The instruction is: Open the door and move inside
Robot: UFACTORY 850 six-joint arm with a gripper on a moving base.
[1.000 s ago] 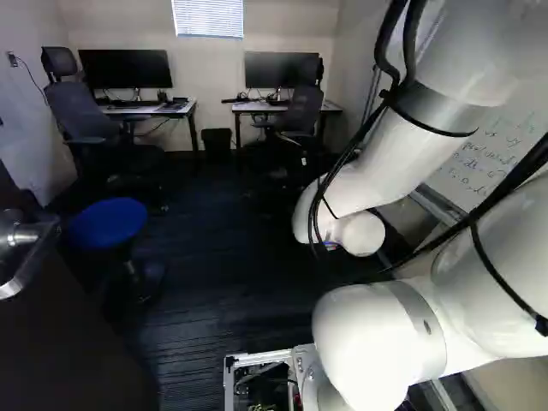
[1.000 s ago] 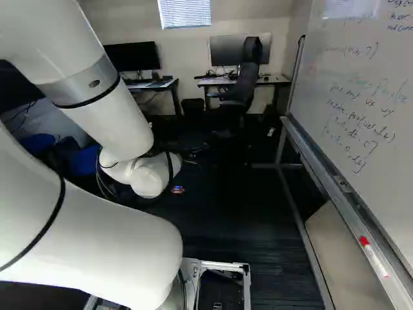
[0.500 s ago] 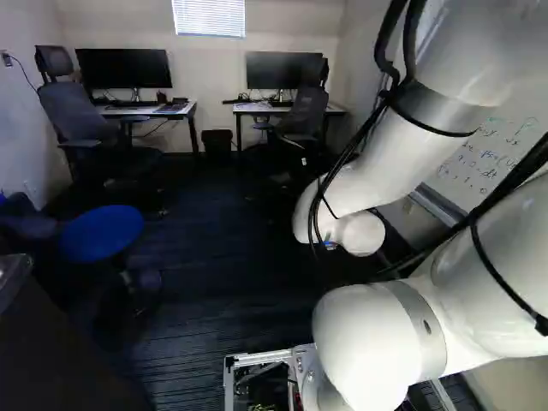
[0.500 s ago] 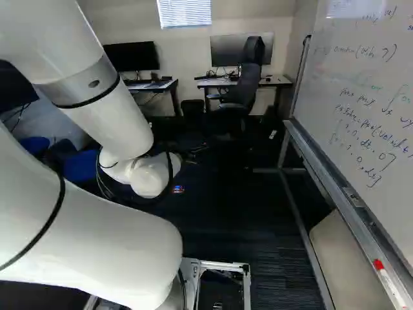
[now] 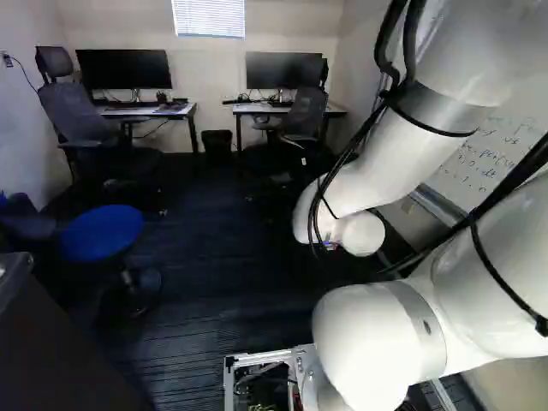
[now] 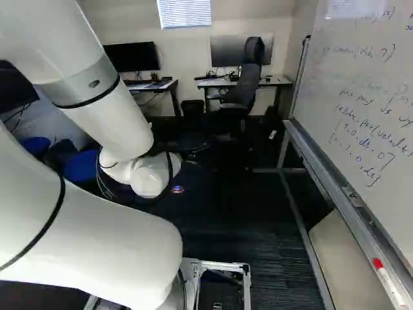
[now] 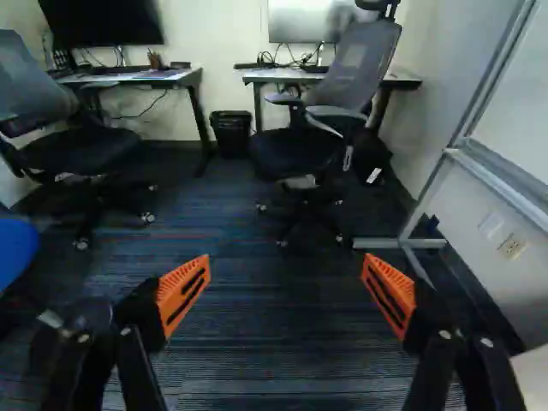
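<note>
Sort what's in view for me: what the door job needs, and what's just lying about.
For the job:
- dark door, lower left of the left base view
- gripper, open

Just about:
- blue stool
- office chairs
- desks
- monitors
- waste bin
- whiteboard

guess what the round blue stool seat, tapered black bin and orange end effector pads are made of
The round blue stool seat looks like matte fabric or vinyl, evenly coloured without glare. The tapered black bin is probably dull plastic, thin-rimmed. The orange pads on the black end effector seem matte rubber or flexible plastic: moulded-looking ridges and slots.
</note>
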